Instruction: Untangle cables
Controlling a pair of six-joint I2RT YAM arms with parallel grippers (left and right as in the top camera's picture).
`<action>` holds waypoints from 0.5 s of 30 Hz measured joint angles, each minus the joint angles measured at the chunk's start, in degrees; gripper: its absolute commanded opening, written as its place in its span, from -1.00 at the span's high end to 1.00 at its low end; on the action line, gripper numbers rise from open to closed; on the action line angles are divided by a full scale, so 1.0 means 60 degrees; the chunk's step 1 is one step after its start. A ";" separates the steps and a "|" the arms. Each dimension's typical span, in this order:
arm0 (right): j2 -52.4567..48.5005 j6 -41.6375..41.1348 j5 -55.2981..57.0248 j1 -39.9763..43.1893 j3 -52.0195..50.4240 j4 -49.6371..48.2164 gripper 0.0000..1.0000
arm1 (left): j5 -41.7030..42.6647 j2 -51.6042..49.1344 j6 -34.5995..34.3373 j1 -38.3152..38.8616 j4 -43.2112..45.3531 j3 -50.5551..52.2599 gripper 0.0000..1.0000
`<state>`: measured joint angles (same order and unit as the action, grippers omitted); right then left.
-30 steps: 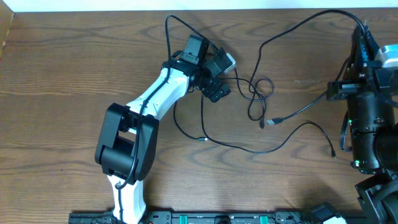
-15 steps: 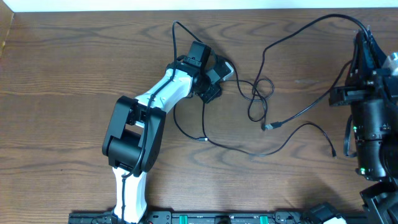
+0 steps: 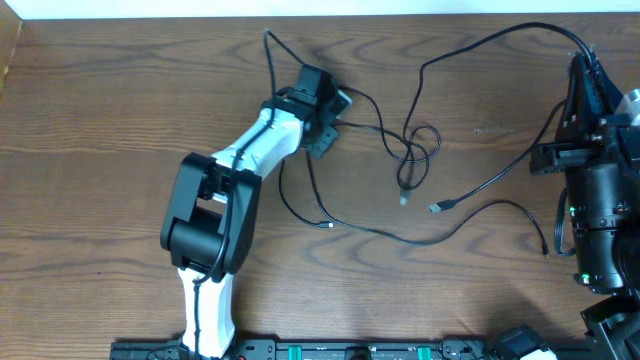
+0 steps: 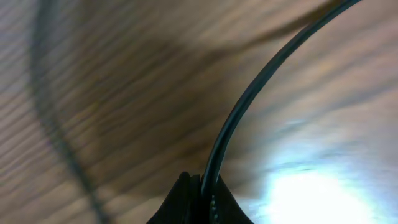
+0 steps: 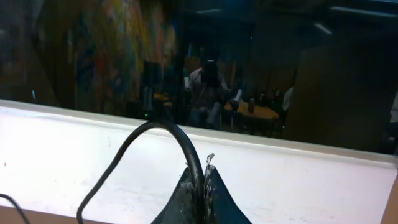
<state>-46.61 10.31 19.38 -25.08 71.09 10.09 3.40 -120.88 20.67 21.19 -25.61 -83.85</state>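
left gripper (image 3: pixel 328 118): pinching shut on a black cable (image 4: pixel 249 93), fingertips (image 4: pixel 186 202) pressing together around it; working at upper centre of the table (image 3: pixel 100 150).
right gripper (image 5: pixel 202 183): closing fully on a black cable too, cord arching up and left out of the tips; sitting at the far right edge in overhead. Can't tell if it's the same cord.
cables (image 3: pixel 418 148): lying thin, round and glossy black, looping into a small knot right of the left gripper, with slack strands trailing down toward the front.
plug ends (image 3: pixel 438 207): resting loose on the wood below the knot, one looking paler (image 3: pixel 403 198).
table: showing brown wood grain, blurring in the left wrist view.
left arm (image 3: pixel 250 150): lying white and black, covering the strand near its wrist.
background: showing a white ledge (image 5: pixel 62 162) and dark reflective pane (image 5: pixel 249 74) behind the right fingers.
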 measured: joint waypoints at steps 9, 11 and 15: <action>-0.0022 0.0226 0.1596 0.0025 -0.0004 -0.0517 0.98 | -0.0736 0.0000 -0.1457 -0.0958 -0.0528 0.0000 0.78; -0.0022 0.0302 0.1905 0.0124 -0.0004 -0.1013 0.98 | -0.0801 0.0000 -0.1552 -0.0943 -0.0568 0.0000 0.78; -0.0011 0.0364 0.2138 0.0160 -0.0007 -0.1883 0.98 | -0.0816 0.0000 -0.1639 -0.0907 -0.0634 0.0000 0.78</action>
<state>-46.68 12.49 32.21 -24.12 71.05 -1.21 -1.50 -120.88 10.83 15.75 -29.41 -83.85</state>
